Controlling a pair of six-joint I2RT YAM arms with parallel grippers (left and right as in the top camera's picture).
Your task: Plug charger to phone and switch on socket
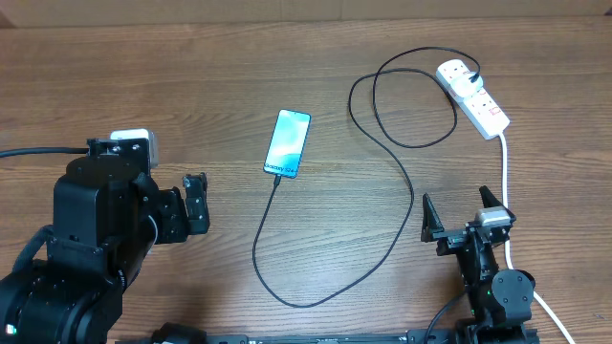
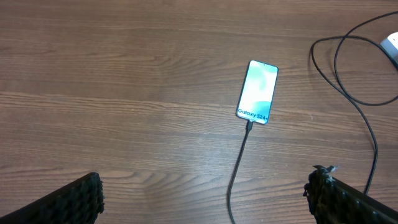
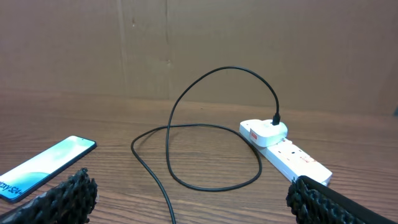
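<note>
One phone [image 1: 288, 144] lies flat on the wooden table [image 1: 191, 76], screen up and lit turquoise, tilted slightly. It serves as the landmark here.

One charger [image 1: 413, 196] is present. Its connector tip [image 1: 278, 179] meets the phone's near short edge and looks seated there. From there the black cable drops toward the robot, curves right of the phone, then climbs and makes one loop before it reaches its plug [image 1: 457, 72]. That plug sits in an outlet near the far end of the socket [image 1: 473, 97].

There is one socket, a white strip right of the phone and farther from the robot, well apart from it. A red mark [image 1: 495, 112] shows on its top; whether the switch is on cannot be told. One thick white cord [image 1: 504, 182] runs from the strip back toward the robot, right of the phone.

There are two grippers, each with two fingers. The left gripper [image 1: 196, 203] hangs left of the phone and nearer the robot, its fingers spread wide and holding nothing. The right gripper [image 1: 462, 218] sits right of the phone, near the white cord, jaws likewise spread and bare. Neither touches the phone, the cable or the strip.
</note>
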